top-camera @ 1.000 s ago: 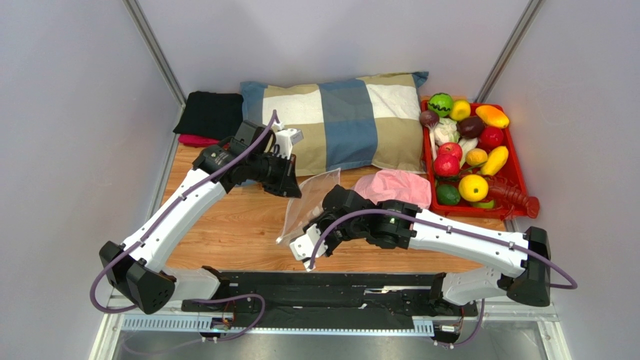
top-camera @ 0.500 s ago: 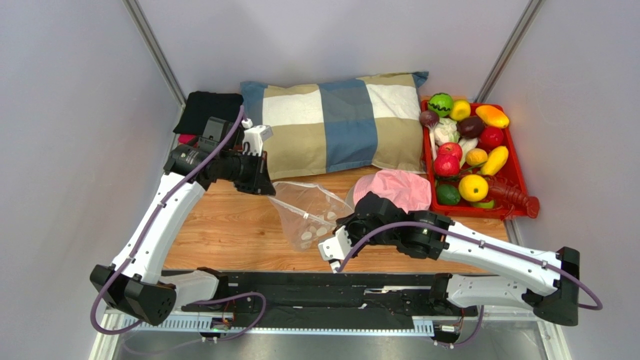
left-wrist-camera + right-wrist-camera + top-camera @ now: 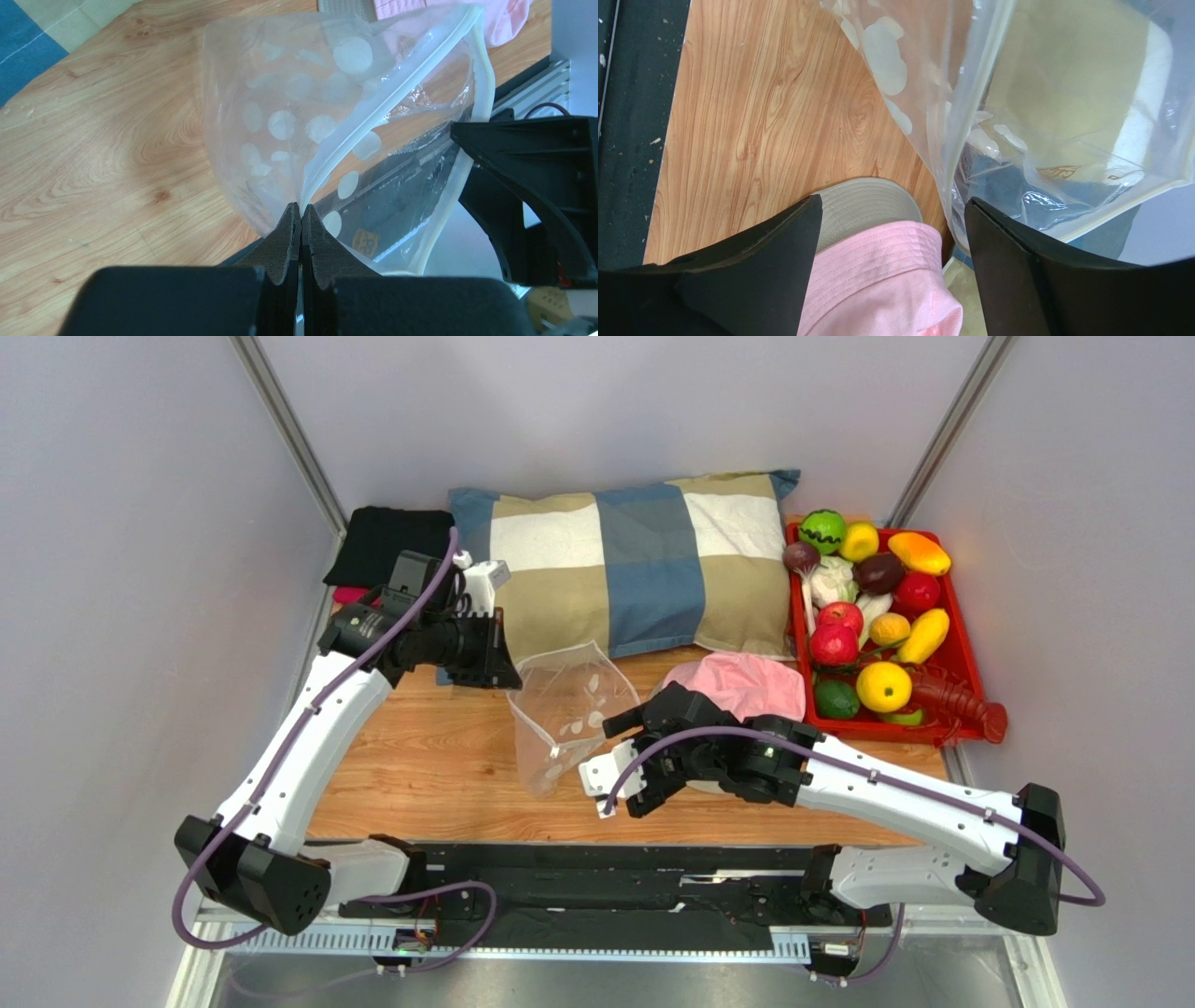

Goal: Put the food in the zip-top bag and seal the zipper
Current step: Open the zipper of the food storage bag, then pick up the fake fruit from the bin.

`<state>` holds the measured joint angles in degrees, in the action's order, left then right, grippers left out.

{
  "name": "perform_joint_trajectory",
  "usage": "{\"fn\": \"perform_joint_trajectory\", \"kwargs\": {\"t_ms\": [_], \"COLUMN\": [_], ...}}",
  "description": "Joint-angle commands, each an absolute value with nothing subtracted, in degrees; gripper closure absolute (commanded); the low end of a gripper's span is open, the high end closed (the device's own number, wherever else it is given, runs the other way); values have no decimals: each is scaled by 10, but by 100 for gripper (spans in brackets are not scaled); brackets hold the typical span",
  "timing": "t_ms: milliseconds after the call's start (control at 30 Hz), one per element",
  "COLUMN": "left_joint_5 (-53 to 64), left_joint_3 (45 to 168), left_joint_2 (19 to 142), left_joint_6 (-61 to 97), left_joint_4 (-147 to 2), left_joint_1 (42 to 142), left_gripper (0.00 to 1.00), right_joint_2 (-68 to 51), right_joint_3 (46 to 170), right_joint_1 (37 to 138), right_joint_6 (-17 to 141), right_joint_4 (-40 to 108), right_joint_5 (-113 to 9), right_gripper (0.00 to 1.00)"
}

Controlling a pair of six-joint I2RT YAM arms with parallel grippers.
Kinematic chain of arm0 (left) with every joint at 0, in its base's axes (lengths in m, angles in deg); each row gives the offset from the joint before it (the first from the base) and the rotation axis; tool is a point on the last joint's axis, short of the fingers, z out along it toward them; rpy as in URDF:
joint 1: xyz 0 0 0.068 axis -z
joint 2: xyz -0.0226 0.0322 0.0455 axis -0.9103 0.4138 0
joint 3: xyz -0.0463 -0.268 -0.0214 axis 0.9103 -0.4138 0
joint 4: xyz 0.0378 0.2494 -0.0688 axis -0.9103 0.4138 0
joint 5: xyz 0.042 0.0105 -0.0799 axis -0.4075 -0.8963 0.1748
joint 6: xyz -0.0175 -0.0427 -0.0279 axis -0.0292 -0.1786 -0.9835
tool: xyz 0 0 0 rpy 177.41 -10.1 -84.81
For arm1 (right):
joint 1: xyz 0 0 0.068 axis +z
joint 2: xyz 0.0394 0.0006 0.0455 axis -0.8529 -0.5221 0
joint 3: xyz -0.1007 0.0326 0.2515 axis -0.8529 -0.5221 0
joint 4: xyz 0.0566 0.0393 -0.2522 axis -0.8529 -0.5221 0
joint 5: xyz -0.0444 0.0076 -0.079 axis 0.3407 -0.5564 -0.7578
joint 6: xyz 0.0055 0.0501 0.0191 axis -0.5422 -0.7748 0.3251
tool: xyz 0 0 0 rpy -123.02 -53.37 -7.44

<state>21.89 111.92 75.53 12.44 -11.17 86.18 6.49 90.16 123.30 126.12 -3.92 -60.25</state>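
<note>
The left gripper is clenched on the zipper of the bag and holds it up over the counter; the two lips of the bag mouth stand apart. The right gripper is released, with its fingers wide and nothing between them, just beside the bag and near the brim of the pink hat. The food lies in the red tray at the far right of the counter, well apart from the bag.
</note>
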Motion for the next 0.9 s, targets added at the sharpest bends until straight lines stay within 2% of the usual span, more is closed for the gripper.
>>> {"fn": "perform_joint_trajectory", "kwargs": {"t_ms": [0,300,400,600,633,667,733,867], "left_joint_5": [187,148,142,123,121,121,126,130], "left_joint_3": [1108,1155,1172,1193,1193,1194,1195,1198], "left_joint_2": [770,840,866,906,910,913,920,923], "left_joint_6": [54,-12,-33,-75,-78,-81,-91,-87], "left_joint_4": [-162,-208,-220,-226,-228,-229,-235,-241], "left_joint_1": [877,950,970,982,982,982,982,982], "left_gripper": [100,100,100,100,100,100,100,100], "right_joint_2": [90,176,183,138,128,113,65,-4], "right_joint_3": [953,1008,1032,1078,1082,1088,1120,1200], "right_joint_1": [1230,1196,1111,840,771,733,640,544], "right_joint_6": [1188,992,905,784,774,755,742,778], "right_joint_4": [-2,38,28,-28,-33,-40,-74,-183], "right_joint_5": [-590,-646,-634,-519,-507,-457,-411,-349], "right_gripper": [20,13,12,14,14,15,16,20]}}
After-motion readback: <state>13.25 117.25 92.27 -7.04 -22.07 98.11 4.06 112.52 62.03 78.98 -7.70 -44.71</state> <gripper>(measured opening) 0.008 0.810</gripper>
